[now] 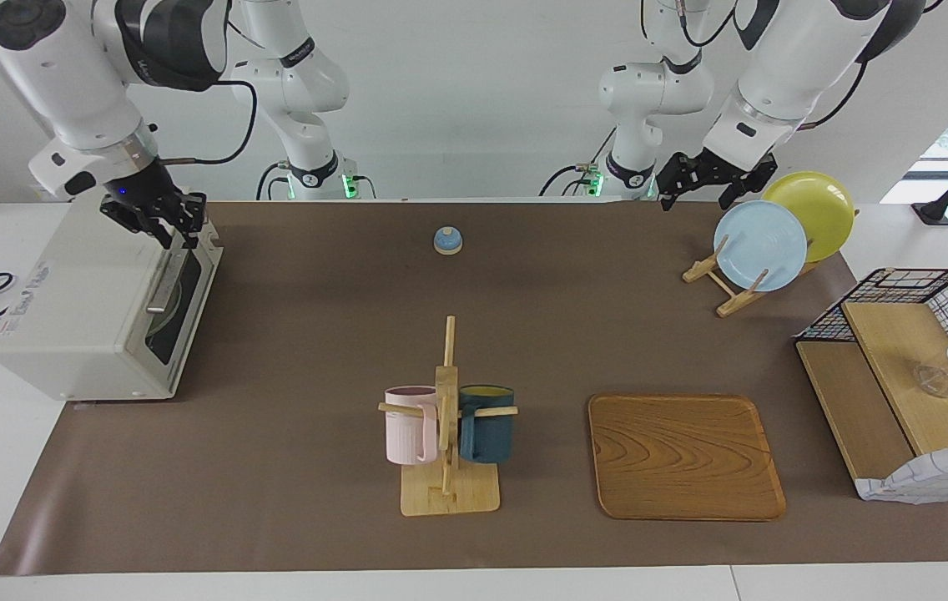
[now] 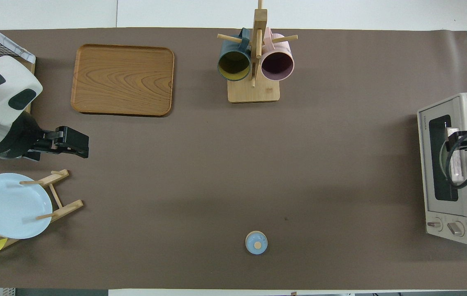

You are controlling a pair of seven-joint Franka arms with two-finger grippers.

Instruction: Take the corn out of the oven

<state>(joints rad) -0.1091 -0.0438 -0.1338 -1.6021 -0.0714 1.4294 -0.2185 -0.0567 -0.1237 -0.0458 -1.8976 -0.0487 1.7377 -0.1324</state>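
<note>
The corn cannot be made out in either view; through the dark glass door of the toaster oven (image 1: 103, 305) only a pale round shape shows, and the door stands shut. The oven sits at the right arm's end of the table, its front turned toward the table's middle, with the metal bar handle (image 1: 167, 280) running along the upper part of the door.

The right gripper (image 1: 173, 235) is down at the top front edge of the oven, near the end of the handle away from the robots. Its fingers look drawn close together there, but whether they have closed on the bar or merely touch it cannot be told from either view.

The left arm waits at its own end of the table, its gripper (image 1: 706, 190) spread open in the air over the brown mat next to the plate rack (image 1: 724, 284), which holds a light blue plate (image 1: 760, 244) and a yellow plate (image 1: 818, 209).

Near the middle of the table stands a wooden mug tree (image 1: 446, 434) with a pink mug (image 1: 410, 424) and a dark teal mug (image 1: 486, 423). A wooden tray (image 1: 685, 457) lies beside it toward the left arm's end. A small blue bell (image 1: 447, 240) sits nearer to the robots.
</note>
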